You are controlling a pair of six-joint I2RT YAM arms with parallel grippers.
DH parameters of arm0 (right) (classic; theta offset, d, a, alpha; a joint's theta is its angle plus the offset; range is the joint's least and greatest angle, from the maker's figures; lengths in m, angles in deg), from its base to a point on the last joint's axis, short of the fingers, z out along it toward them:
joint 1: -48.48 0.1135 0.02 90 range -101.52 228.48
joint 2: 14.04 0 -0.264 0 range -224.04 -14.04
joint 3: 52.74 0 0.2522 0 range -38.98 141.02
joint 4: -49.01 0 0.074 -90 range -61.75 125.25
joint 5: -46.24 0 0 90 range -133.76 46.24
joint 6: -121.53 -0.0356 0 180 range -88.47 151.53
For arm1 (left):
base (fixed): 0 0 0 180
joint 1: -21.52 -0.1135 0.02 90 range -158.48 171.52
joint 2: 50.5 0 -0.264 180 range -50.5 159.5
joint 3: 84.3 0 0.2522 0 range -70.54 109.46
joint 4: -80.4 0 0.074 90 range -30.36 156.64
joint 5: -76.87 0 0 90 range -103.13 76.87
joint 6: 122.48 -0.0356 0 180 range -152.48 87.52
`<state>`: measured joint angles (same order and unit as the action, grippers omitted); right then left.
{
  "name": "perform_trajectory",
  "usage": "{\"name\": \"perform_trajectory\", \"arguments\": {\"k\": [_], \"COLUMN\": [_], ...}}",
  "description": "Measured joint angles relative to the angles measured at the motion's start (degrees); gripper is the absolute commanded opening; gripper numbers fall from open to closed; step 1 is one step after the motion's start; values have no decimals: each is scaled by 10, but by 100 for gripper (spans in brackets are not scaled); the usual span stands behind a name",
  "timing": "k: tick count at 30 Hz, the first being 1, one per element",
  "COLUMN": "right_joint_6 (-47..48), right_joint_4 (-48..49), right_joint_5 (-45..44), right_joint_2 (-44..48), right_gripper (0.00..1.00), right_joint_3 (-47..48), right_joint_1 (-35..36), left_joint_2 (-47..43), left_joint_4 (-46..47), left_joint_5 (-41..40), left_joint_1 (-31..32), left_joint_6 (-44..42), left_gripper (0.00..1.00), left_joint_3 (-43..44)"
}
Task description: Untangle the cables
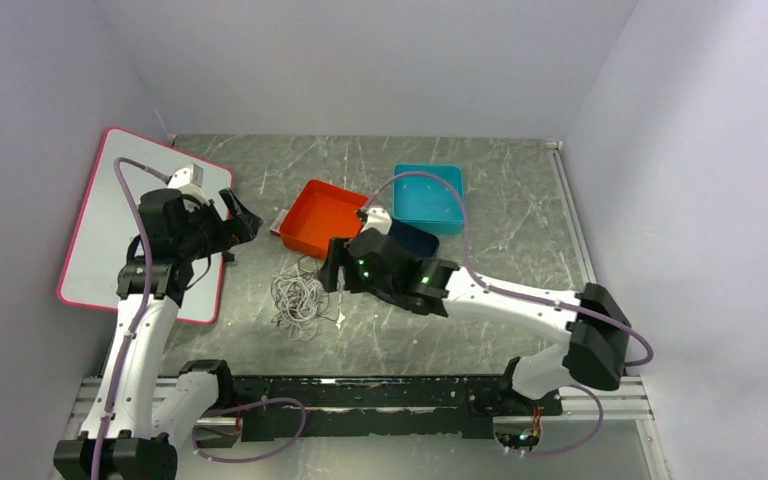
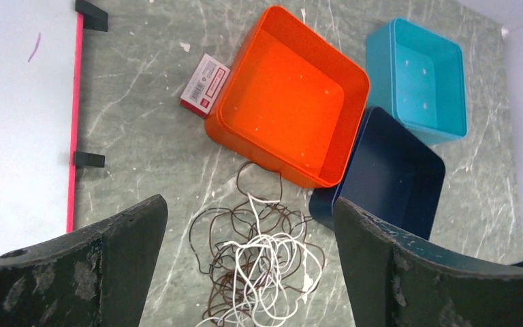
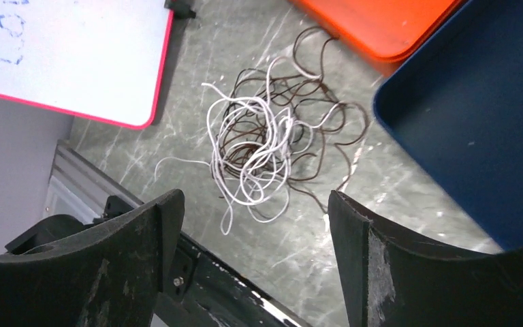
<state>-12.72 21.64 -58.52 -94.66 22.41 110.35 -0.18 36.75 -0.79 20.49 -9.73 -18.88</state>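
Tangled thin white and dark cables [image 3: 259, 150] are shown loose on the grey marbled bench [image 1: 520, 230], near the orange plastic tray [image 2: 286, 102]. Print on the small red-and-white carton [image 2: 204, 85] cannot be read. The left jaws and the right jaws are held wide apart, empty.

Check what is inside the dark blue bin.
Only bare floor shows inside the dark blue bin, nothing lying in it. Its near end is hidden behind the left jaws, and from above the right arm covers most of it.

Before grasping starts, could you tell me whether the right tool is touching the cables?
Apart. The right wrist view shows bare table between the right tool and the cables.
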Motion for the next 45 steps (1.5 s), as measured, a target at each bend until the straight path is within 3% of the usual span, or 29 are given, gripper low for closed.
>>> {"name": "perform_trajectory", "arguments": {"k": [8, 14, 28, 39, 45], "right_joint_6": [-82, -108, -108, -105, -97], "right_joint_4": [78, 112, 137, 147, 147], "right_joint_5": [-24, -20, -37, -43, -48], "right_joint_2": [-95, -160, -195, -229, -239], "right_gripper": [71, 58, 39, 37, 16], "right_joint_3": [-11, -3, 16, 35, 37], "right_joint_1": [48, 61, 61, 61, 59], "left_joint_2": [-21, -28, -38, -38, -39], "left_joint_4": [1, 0, 0, 0, 0], "left_joint_5": [19, 34, 45, 47, 47], "left_joint_1": [0, 0, 0, 0, 0], "left_joint_6": [-20, -28, -36, -35, -35], "left_gripper": [95, 95, 95, 95, 95], "left_joint_3": [-29, -31, -31, -31, -35]}}
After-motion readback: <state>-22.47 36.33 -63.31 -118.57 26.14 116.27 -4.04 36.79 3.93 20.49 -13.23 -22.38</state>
